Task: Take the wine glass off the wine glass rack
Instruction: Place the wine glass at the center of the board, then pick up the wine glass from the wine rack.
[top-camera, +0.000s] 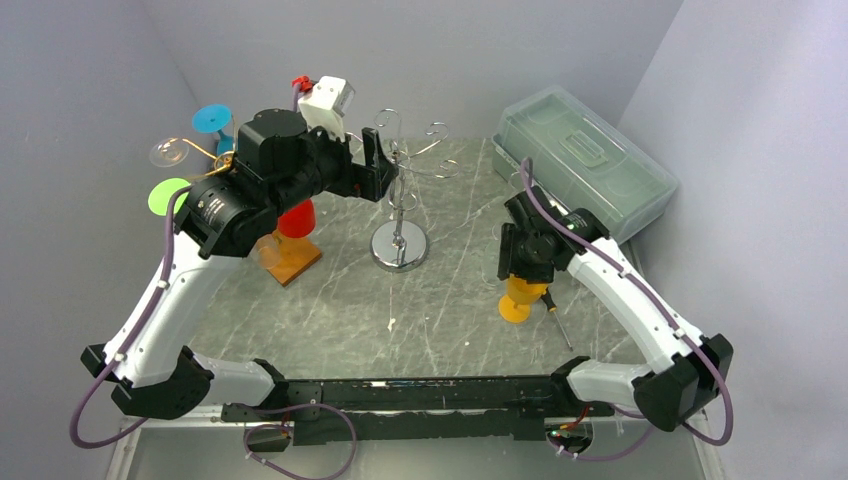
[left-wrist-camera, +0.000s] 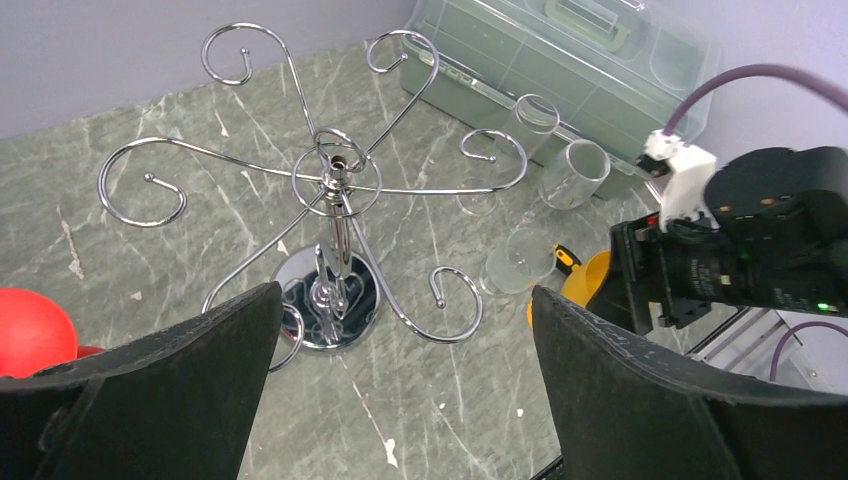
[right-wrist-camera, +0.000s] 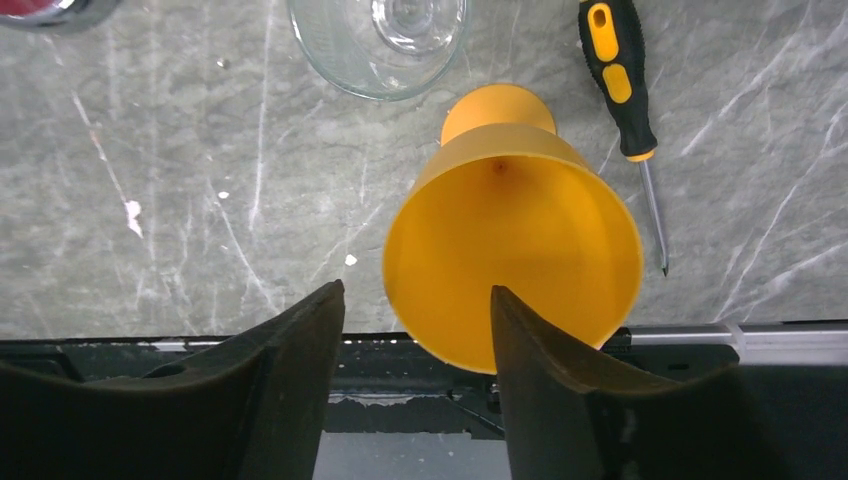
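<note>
The chrome wine glass rack (top-camera: 398, 245) stands mid-table, and its curled arms (left-wrist-camera: 330, 180) carry no glass that I can see. My left gripper (top-camera: 375, 165) is open and empty, high beside the rack's top; in the left wrist view (left-wrist-camera: 405, 292) the rack lies below its spread jaws. My right gripper (top-camera: 525, 265) is open over a yellow wine glass (right-wrist-camera: 510, 250) that stands upright on the table, its rim by the right finger (right-wrist-camera: 540, 380). A clear wine glass (right-wrist-camera: 385, 40) stands just beyond it, also seen in the left wrist view (left-wrist-camera: 518, 262).
A clear plastic box (top-camera: 590, 160) sits at the back right with two clear glasses (left-wrist-camera: 575, 172) beside it. A screwdriver (right-wrist-camera: 620, 80) lies next to the yellow glass. A red glass (top-camera: 296, 218) hangs upside down from a second rack, over its wooden base (top-camera: 292, 260). Glasses with blue (top-camera: 212, 118) and green (top-camera: 168, 195) bases hang at the far left.
</note>
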